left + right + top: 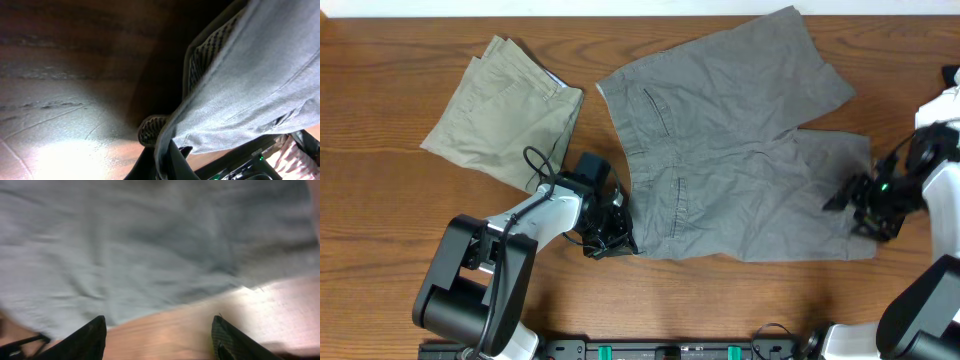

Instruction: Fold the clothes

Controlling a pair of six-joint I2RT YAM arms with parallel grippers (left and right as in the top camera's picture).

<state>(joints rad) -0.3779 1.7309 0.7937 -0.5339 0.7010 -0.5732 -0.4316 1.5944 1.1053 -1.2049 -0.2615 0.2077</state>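
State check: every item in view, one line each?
medium-grey woven shorts: unfolded, spread flat, one waistband corner pinched.
khaki-beige woven shorts: folded, not held.
left hand: shut on the waistband corner of the medium-grey woven shorts.
right hand: open, at a leg hem of the same shorts, gripping nothing.

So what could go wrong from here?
1. The left gripper seems to pinch only the very corner of the grey shorts at the waistband, so the cloth may slip out when lifted.
2. The right gripper is open over the grey shorts' leg near the hem, still above the cloth; closing there could catch nothing.
3. The folded khaki shorts lie close to the left arm, which might nudge them.
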